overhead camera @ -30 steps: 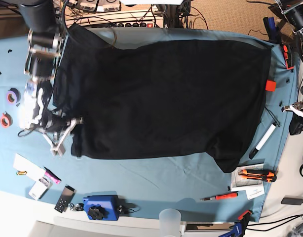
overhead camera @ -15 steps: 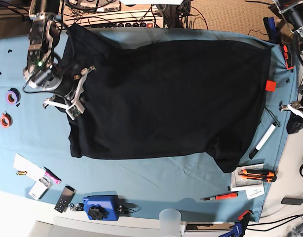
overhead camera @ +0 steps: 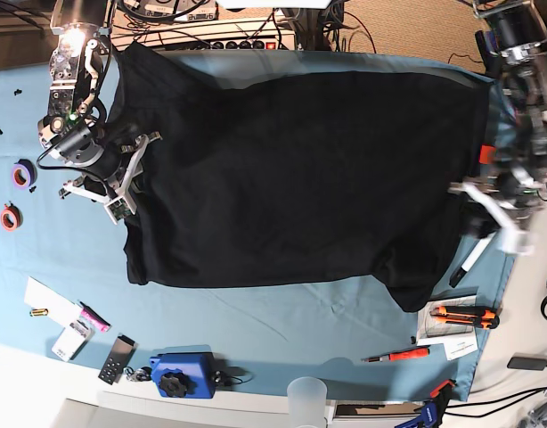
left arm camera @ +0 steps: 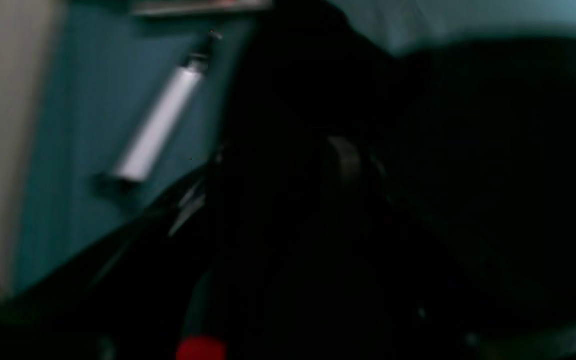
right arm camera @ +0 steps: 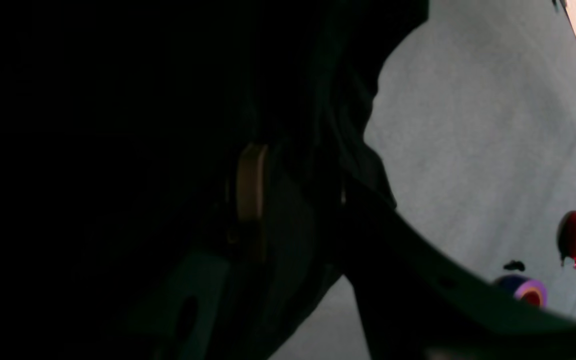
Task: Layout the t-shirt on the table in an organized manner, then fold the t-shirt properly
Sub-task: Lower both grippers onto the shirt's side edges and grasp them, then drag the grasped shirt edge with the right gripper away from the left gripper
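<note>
The black t-shirt [overhead camera: 300, 169] lies spread flat across the teal table [overhead camera: 282, 325], and no print shows. My right gripper [overhead camera: 124, 176] sits at the shirt's left edge. In the right wrist view its tan pad [right arm camera: 250, 182] and the other finger stand apart, with dark t-shirt [right arm camera: 118, 150] cloth between them. My left gripper [overhead camera: 492, 218] hovers at the shirt's right edge by the sleeve, fingers spread. The left wrist view is blurred and shows mostly the dark t-shirt [left arm camera: 443, 150].
A white marker [overhead camera: 476, 254] [left arm camera: 158, 125] lies just right of the shirt beside my left gripper. Red [overhead camera: 10, 217] and purple [overhead camera: 23, 175] tape rolls sit at the far left. Cutters [overhead camera: 465, 314], a screwdriver [overhead camera: 400, 355], a blue tool [overhead camera: 180, 374] and a cup [overhead camera: 306, 397] line the front edge.
My right gripper went from the shirt's lower left corner up its left edge, and its jaws have parted. My left arm swung in from the right edge to the shirt's right side.
</note>
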`<state>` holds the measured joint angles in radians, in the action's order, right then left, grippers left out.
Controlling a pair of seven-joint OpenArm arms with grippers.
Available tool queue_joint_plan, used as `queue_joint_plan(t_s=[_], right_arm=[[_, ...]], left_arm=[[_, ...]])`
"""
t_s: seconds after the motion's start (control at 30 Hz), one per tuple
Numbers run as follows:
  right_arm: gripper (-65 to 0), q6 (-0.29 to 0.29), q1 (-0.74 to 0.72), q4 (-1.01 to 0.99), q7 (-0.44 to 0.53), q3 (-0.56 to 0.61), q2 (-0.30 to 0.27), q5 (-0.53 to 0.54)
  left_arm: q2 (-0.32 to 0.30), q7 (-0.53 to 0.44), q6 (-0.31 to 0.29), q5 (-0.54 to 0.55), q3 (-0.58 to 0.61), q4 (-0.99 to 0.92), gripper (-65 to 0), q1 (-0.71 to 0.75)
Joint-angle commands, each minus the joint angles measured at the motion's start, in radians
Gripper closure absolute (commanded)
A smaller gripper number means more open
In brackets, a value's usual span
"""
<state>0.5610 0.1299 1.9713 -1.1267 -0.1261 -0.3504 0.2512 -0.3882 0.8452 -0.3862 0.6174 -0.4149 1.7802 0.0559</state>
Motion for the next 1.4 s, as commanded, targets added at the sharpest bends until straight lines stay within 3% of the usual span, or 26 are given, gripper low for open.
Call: queue_joint_plan(t_s=[0.0, 0.13, 0.2, 0.33, 0.43, 0.53, 0.6, 0.87, 1.03, 1.17, 1.23, 1.37], right_arm=[[-15.9, -0.004, -0.016, 0.017, 0.024, -0.007, -0.013, 0.001], [-15.9, -0.010, -0.016, 0.017, 0.034, -0.007, -0.013, -0.045], [-16.0, -0.055, -0.016, 0.016, 0.034, -0.007, -0.013, -0.098], [-16.1, -0.081, -0.017, 0.016, 0.043, -0.007, -0.013, -0.159], [-16.1, -0.144, -0.037, 0.007, 0.108, -0.006, -0.013, -0.158], [-16.1, -0.206, -0.121, -0.089, 0.199, -0.006, -0.013, -0.159], [-16.1, -0.207, -0.204, -0.213, 0.215, -0.006, -0.012, -0.158], [-16.1, -0.179, -0.469, -0.679, 0.250, -0.005, 0.029, -0.119], [-16.1, -0.122, -0.558, -0.885, 0.327, -0.004, 0.061, -0.117], [-16.1, -0.120, -0.575, -0.939, 0.306, -0.004, 0.085, -0.111], [-15.6, -0.121, -0.574, -0.938, 0.249, -0.004, 0.091, -0.079], [-0.4, -0.136, -0.573, -0.877, 0.028, -0.004, 0.092, 0.024]], left_arm=[[-0.016, -0.068, 0.016, -0.021, 0.031, 0.017, -26.4, -0.016], [-0.016, -0.112, 0.193, -0.163, 0.156, 0.017, -26.5, -0.060], [-0.016, -0.108, 0.237, -0.221, 0.198, 0.017, -26.5, -0.091], [-0.016, -0.101, 0.237, -0.302, 0.250, 0.017, -26.5, -0.127], [-0.017, -0.102, 0.242, -0.380, 0.247, 0.017, -26.5, -0.132], [-0.027, -0.086, 0.310, -0.433, 0.240, 0.017, -26.5, -0.137], [-0.038, -0.059, 0.340, -0.452, 0.235, 0.017, -26.5, -0.140], [-0.085, -0.053, 0.338, -0.460, 0.235, 0.017, -26.5, -0.140], [-0.085, -0.053, 0.338, -0.460, 0.235, 0.017, -26.5, -0.139], [-0.082, -0.052, 0.338, -0.460, 0.235, 0.017, -26.5, -0.139], [-0.080, -0.052, 0.338, -0.461, 0.235, 0.017, -26.5, -0.139], [-0.080, -0.051, 0.338, -0.461, 0.235, 0.017, -26.5, -0.138]])
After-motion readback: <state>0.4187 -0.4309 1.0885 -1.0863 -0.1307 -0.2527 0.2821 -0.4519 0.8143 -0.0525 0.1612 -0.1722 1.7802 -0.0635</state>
